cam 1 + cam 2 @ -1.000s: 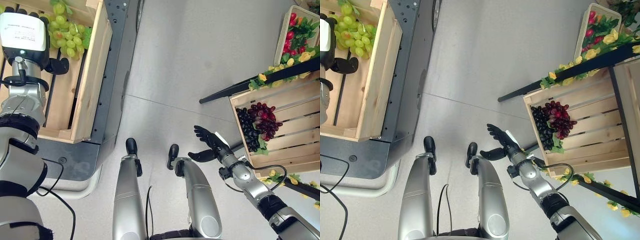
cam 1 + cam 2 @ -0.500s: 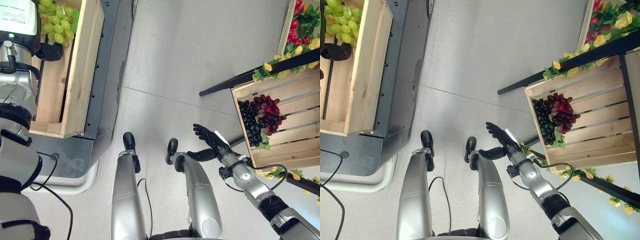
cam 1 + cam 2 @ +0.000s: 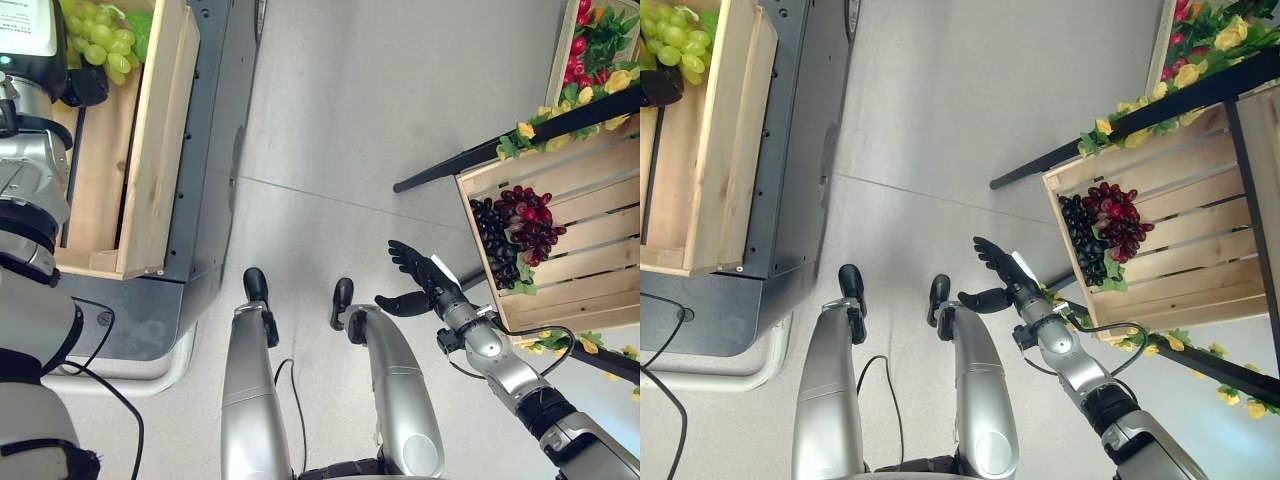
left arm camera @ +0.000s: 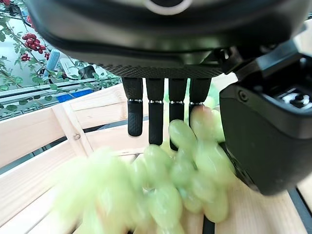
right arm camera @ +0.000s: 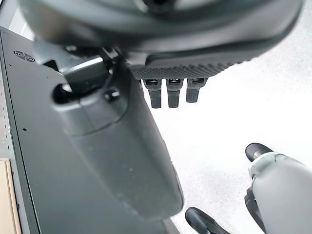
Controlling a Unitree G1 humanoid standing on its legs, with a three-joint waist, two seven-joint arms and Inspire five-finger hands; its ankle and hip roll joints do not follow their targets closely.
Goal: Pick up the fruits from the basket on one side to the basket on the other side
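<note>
the green grapes [image 4: 180,180] lie in the wooden crate [image 3: 150,150] at the robot's left, right under the left hand [image 4: 161,105], whose fingers are curling down around the bunch, gripping nothing. the right hand [image 3: 418,278] hangs open beside the slatted crate [image 3: 590,230], which holds dark grapes [image 3: 515,235] at its near edge.
</note>
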